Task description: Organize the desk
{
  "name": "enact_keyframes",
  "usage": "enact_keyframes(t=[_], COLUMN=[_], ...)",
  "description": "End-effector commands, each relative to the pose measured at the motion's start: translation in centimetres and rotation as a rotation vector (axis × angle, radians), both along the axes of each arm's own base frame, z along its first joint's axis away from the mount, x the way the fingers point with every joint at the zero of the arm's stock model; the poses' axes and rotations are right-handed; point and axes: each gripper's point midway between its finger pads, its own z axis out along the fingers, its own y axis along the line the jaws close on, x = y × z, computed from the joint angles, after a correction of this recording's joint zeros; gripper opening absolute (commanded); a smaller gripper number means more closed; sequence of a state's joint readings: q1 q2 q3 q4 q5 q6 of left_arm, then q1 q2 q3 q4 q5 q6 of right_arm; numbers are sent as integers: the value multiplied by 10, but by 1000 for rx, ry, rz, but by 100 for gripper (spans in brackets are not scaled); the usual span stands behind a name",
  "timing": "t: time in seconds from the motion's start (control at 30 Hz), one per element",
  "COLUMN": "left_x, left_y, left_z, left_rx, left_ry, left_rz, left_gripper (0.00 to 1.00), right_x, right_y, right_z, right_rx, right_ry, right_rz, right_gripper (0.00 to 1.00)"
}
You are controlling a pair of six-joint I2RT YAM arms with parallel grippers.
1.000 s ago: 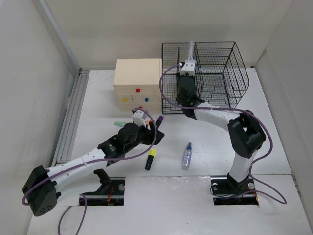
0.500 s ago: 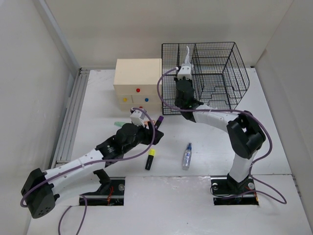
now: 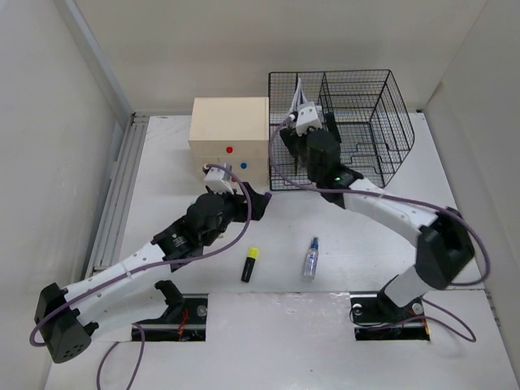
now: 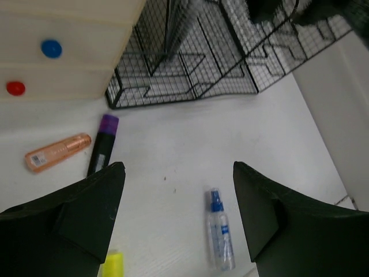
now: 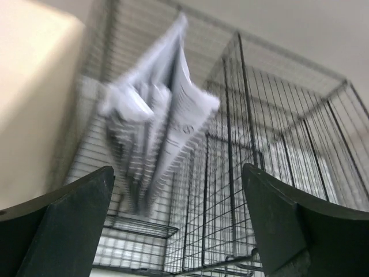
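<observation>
The white desk point(image 3: 162, 171) carries a clear spray bottle with a blue cap point(image 3: 309, 260) point(image 4: 221, 236) and a yellow highlighter point(image 3: 250, 265) point(image 4: 112, 265). A purple-capped marker point(image 4: 102, 144) and an orange tube point(image 4: 57, 152) lie near the drawer box. My left gripper point(image 3: 255, 200) point(image 4: 177, 173) hovers open above them, holding nothing. My right gripper point(image 3: 302, 130) point(image 5: 179, 219) is open at the black wire basket point(image 3: 357, 122). White papers point(image 5: 155, 121) point(image 3: 301, 91), blurred, stand in its left compartment, clear of the fingers.
A beige drawer box point(image 3: 228, 130) with red point(image 4: 15, 88) and blue point(image 4: 51, 48) knobs stands left of the basket, close against it. A metal rail point(image 3: 118, 195) runs along the desk's left edge. White walls close in on three sides.
My right gripper has opened and let go of the papers, which now stand in the basket. My left gripper has opened wider and shifted back toward the drawer box.
</observation>
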State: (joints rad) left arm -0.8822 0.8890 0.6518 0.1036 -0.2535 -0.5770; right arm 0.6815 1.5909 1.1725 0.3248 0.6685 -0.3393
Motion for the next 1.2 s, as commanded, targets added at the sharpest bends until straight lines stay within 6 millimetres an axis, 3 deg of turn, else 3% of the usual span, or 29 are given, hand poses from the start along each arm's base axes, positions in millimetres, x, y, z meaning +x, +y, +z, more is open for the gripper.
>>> enact_keyframes(t=[0.0, 0.03, 0.07, 0.1, 0.13, 0.17, 0.2, 0.23, 0.27, 0.3, 0.4, 0.43, 0.47, 0.53, 0.7, 1.0, 1.17], left_x=[23, 31, 36, 41, 50, 55, 61, 69, 79, 85, 109, 116, 124, 135, 149, 162, 175], left_y=[18, 27, 32, 35, 45, 48, 53, 56, 67, 68, 72, 68, 65, 62, 52, 77, 85], left_z=[54, 61, 74, 77, 79, 80, 82, 73, 73, 76, 62, 72, 55, 60, 27, 21, 8], left_rx=[-59, -68, -89, -90, -77, -76, -73, -51, -44, -50, 13, 12, 61, 84, 188, 208, 227], left_ry=[-116, -125, -142, -145, -151, -152, -153, -137, -135, -137, -107, -121, -77, -81, -16, -3, 22], left_rz=[155, 189, 209, 228, 269, 286, 312, 332, 375, 380, 408, 406, 412, 416, 390, 449, 453], left_gripper=[73, 73, 73, 73, 71, 68, 65, 55, 49, 45, 40, 40, 38, 38, 38, 40, 40], right_x=[-47, -57, -69, -84, -93, -98, -105, -123, -123, -124, -123, -122, -118, -111, -111, -113, -110], right_y=[21, 17, 19, 10, 14, 12, 13, 29, 24, 27, 26, 23, 21, 9, 9, 8, 8], right_z=[103, 115, 123, 142, 148, 142, 143, 142, 127, 118, 98, 94, 91, 91, 81, 84, 81], right_rx=[63, 73, 79, 105, 114, 123, 164, 165, 165, 191, 207, 219, 230, 249, 262, 278, 278], right_ry=[-133, -154, -165, -196, -191, -142, -116, -89, -20, 27, 111, 126, 139, 143, 179, 177, 185], right_rz=[312, 354, 407, 447, 523, 543, 587, 749, 765, 785, 868, 870, 869, 835, 840, 839, 827], right_gripper=[95, 90, 70, 57, 35, 0, 0, 0, 0, 20, 38, 38, 38, 38, 38, 38, 40])
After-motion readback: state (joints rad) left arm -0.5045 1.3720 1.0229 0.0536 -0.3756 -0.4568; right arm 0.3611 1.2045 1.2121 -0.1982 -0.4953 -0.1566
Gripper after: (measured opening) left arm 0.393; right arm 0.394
